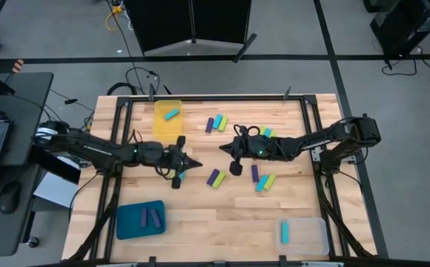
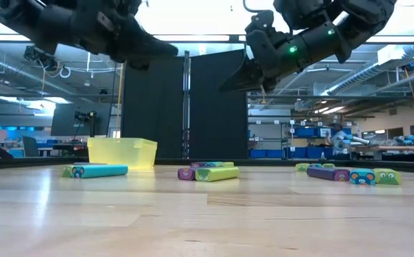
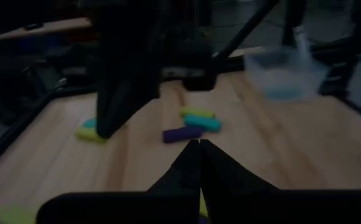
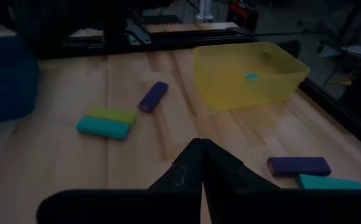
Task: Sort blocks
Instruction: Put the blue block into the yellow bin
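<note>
Small purple, cyan and green blocks lie flat on the wooden table in loose groups: one group (image 1: 216,123) at the far middle, a purple and green pair (image 1: 216,178) in the middle, and three more (image 1: 261,179) right of them. My left gripper (image 1: 198,164) and my right gripper (image 1: 222,149) hover shut above the table's middle, tips pointing at each other. Neither holds anything. In the low view both hang well above the blocks (image 2: 208,172). The left wrist view shows purple (image 3: 182,134) and cyan (image 3: 202,122) blocks ahead of the left gripper (image 3: 200,144).
A yellow tray (image 1: 158,127) at the far left-middle holds a cyan block (image 1: 172,114). A blue tray (image 1: 130,222) at the near left holds two purple blocks. A clear tray (image 1: 311,236) at the near right holds a cyan block. Black rails frame the table.
</note>
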Robot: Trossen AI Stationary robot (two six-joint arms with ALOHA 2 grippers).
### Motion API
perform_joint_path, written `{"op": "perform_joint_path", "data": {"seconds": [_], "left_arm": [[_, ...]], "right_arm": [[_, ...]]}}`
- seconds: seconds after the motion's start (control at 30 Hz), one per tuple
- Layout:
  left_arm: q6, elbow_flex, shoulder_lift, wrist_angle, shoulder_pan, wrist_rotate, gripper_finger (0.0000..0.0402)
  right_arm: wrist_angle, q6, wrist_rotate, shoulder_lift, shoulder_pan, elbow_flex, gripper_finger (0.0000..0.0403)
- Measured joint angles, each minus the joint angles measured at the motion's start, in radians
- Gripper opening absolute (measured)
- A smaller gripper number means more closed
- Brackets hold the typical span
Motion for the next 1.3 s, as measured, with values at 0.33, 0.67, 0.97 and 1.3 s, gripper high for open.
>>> {"op": "perform_joint_path", "data": {"seconds": [0.33, 0.67, 0.97, 1.3], "left_arm": [[-0.020, 0.000, 0.090, 0.181, 0.135, 0.150, 0.0010], [-0.049, 0.000, 0.106, 0.256, 0.169, 0.187, 0.0010], [-0.055, 0.000, 0.106, 0.277, 0.161, 0.126, 0.0010], [0.040, 0.000, 0.106, 0.190, 0.162, 0.059, 0.0010]], "right_arm": [[0.000, 0.048, 0.000, 0.000, -0.034, 0.000, 0.0017], [0.000, -0.001, 0.000, 0.000, -0.036, 0.000, 0.0020], [0.000, -0.008, -0.011, 0.000, -0.035, 0.000, 0.0017], [-0.001, -0.020, -0.014, 0.000, -0.067, 0.000, 0.0023]]}}
